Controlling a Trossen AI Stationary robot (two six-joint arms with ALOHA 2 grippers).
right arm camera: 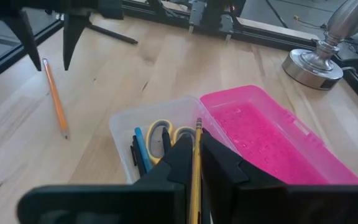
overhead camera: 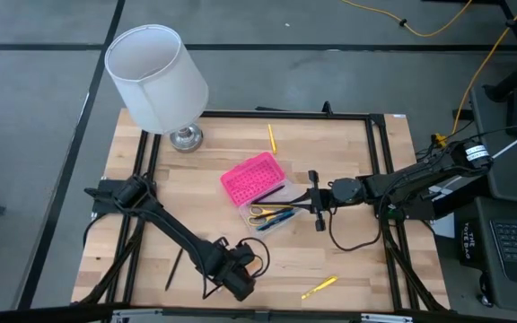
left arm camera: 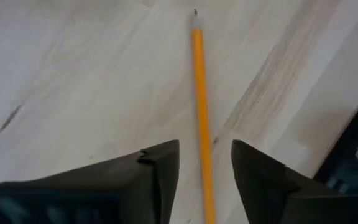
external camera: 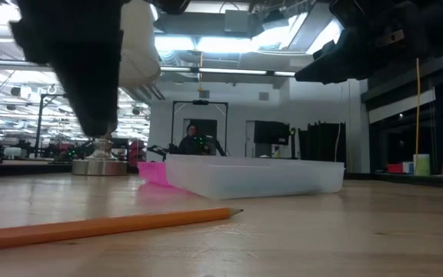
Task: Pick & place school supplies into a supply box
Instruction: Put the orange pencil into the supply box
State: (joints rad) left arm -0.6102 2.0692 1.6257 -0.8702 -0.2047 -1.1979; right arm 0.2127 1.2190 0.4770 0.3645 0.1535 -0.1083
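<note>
An orange pencil [left arm camera: 199,81] lies flat on the wood near the table's front edge, its sharpened tip toward the right [external camera: 233,211]. My left gripper [left arm camera: 205,149] hangs just above it, open, pointing steeply down, one finger on each side of its shaft. In the high view the left arm [overhead camera: 240,285] hides this pencil. The supply box [right arm camera: 123,124] stands mid-table with its pink lid [right arm camera: 272,143] laid open. It holds yellow-handled scissors [right arm camera: 160,130] and a blue pen [right arm camera: 140,146]. My right gripper [right arm camera: 194,152], beside the box's right end [overhead camera: 317,202], is shut on a yellow pencil. My right gripper pinches a yellow pencil's shaft [right arm camera: 196,158] between its two fingers. The pencil lies along the fingers. Its dark free end [right arm camera: 197,123] sticks out ahead, over the box's clear base. The fingers come from the table's right, slanting slightly down, and the pencil is lifted clear.
A white lamp [overhead camera: 155,76] stands at the far left on its metal base [right arm camera: 316,62]. Loose on the wood lie a yellow pencil [overhead camera: 272,137] just behind the box, another [overhead camera: 319,287] near the front edge, and a dark one [overhead camera: 176,269] at the near left.
</note>
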